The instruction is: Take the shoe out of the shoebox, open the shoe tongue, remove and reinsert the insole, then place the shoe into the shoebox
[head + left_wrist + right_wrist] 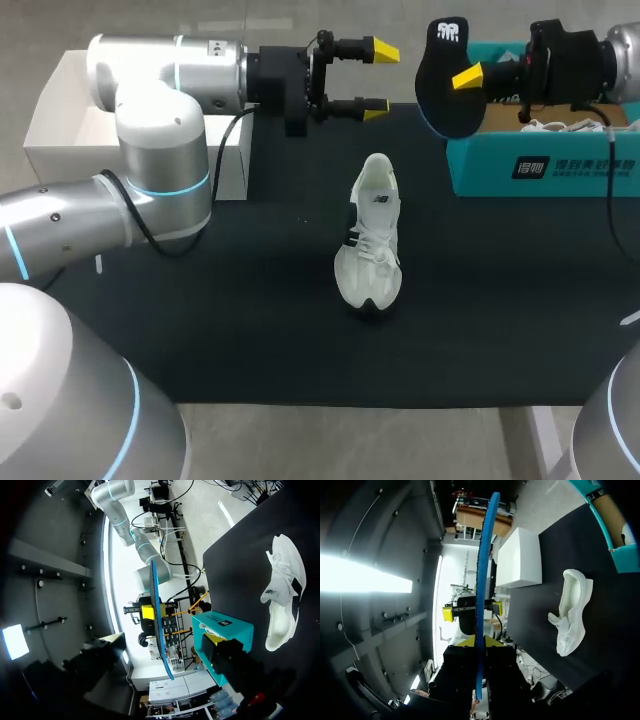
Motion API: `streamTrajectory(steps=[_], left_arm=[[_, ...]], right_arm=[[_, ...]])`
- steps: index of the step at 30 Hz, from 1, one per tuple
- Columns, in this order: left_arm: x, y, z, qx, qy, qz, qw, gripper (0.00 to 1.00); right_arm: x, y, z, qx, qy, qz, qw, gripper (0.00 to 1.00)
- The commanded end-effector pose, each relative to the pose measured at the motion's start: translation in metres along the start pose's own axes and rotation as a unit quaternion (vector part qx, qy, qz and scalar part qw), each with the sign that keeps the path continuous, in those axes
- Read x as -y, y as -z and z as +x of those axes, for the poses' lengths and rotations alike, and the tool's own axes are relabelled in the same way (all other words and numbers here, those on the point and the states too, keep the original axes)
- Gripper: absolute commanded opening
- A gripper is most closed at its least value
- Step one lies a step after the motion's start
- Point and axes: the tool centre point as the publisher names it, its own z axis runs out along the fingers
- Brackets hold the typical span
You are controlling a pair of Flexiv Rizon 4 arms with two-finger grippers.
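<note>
While the right pincer [462,78] pinches the flat black-and-blue insole [440,100] high beside the teal cardboard shoebox [540,165] at the far right corner of the black desk [200,330], the white lace-up shoe [370,240] lies below it, toward the desk's middle. The shoe runs long-ways, heel hole to the far edge, toe to the near edge. The left pincer [378,80] hangs spread wide and empty over the far edge and looks just as near. The insole hides one right finger, and I cannot see inside the shoe.
</note>
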Motion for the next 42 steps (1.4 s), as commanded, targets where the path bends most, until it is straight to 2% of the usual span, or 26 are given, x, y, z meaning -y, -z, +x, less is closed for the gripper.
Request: streamTrajectory(steps=[1, 8, 15, 24, 31, 34, 37, 42], left_arm=[[-0.002, 0.009, -0.002, -0.007, 0.000, 0.003, 1.000, 1.00], [-0.002, 0.013, 0.000, -0.009, 0.003, 0.004, 1.000, 1.00], [-0.002, 0.032, 0.006, -0.038, 0.013, 0.035, 0.999, 1.00], [-0.001, 0.082, 0.013, -0.129, 0.017, 0.052, 0.990, 1.00], [0.013, 0.124, 0.020, -0.172, 0.053, 0.083, 0.980, 1.00], [0.024, 0.149, 0.023, -0.192, 0.070, 0.066, 0.977, 1.00], [0.037, 0.177, 0.033, -0.216, 0.103, 0.033, 0.970, 1.00], [0.053, 0.211, 0.047, -0.224, 0.127, 0.009, 0.966, 1.00]], right_arm=[[0.001, 0.001, 0.001, 0.002, 0.000, -0.003, 1.000, 0.00], [0.002, 0.002, 0.002, 0.000, 0.002, -0.007, 1.000, 0.00], [0.002, 0.001, 0.002, -0.002, 0.006, -0.007, 1.000, 0.00], [0.002, 0.004, 0.003, 0.000, 0.010, -0.007, 1.000, 0.00], [-0.001, 0.003, 0.002, 0.003, 0.009, -0.002, 1.000, 0.00], [-0.001, 0.003, 0.002, 0.004, 0.009, 0.000, 1.000, 0.00], [-0.001, 0.002, 0.002, 0.006, 0.008, 0.001, 1.000, 0.00], [-0.004, -0.002, 0.006, 0.003, 0.038, 0.009, 0.999, 0.00]])
